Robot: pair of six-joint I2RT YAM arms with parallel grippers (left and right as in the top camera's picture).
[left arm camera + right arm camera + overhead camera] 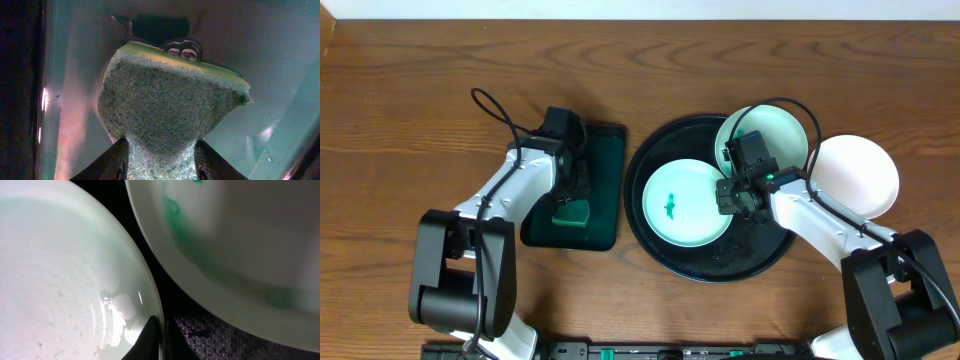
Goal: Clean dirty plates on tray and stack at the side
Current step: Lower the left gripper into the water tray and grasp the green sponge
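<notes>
Surface: brown wood-grain table point(410, 90); a pale strip point(640, 8) runs along its 12 o'clock edge, with too little showing to name it.
Big tray: round glossy black tray point(715, 268) with a raised rim, at 3 o'clock of the table's middle.
Plates: smeared plate point(687, 205), pale mint with a green mark at its centre, lies flat in the tray toward 9 o'clock. The tilted plate point(782, 135) sits over the tray's 1 o'clock rim. The white plate point(860, 175) is on the wood at 3 o'clock, off the tray.
Small tray: dark rectangular green tray point(605, 160), at 9 o'clock of the black one.
Left arm: left gripper point(160, 167) is clamped on a coarse, fibrous sponge point(170, 105) above the green tray.
Right arm: right gripper point(159, 339) is pinched closed on the thin rim of a glossy wet plate point(65, 280) beaded with droplets.
Hard to make out: a blurred, green-streaked plate fills the right wrist view at 1 o'clock. Which overhead plate is the pinched one, I cannot tell. The arm covers part of the tilted plate.
</notes>
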